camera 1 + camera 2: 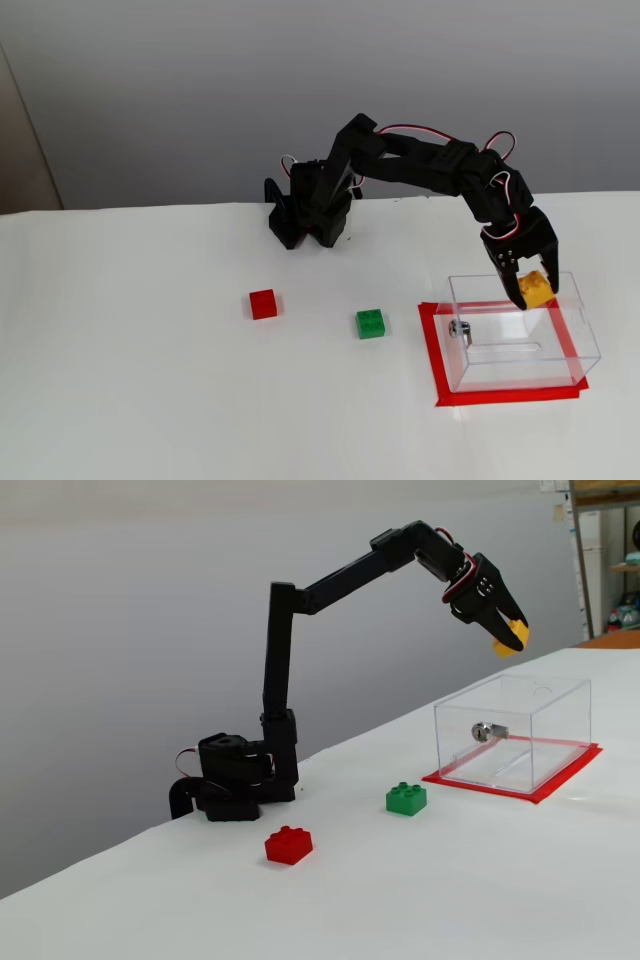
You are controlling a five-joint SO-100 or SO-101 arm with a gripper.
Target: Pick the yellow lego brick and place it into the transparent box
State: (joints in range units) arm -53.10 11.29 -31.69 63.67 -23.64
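Note:
In both fixed views my gripper is shut on the yellow lego brick. It holds the brick in the air above the open top of the transparent box. The box is clear plastic with a small metal fitting on one side, and it stands on a red taped rectangle. The inside of the box shows no brick.
A green lego brick lies on the white table left of the box. A red brick lies further left. The arm's black base stands at the table's back edge.

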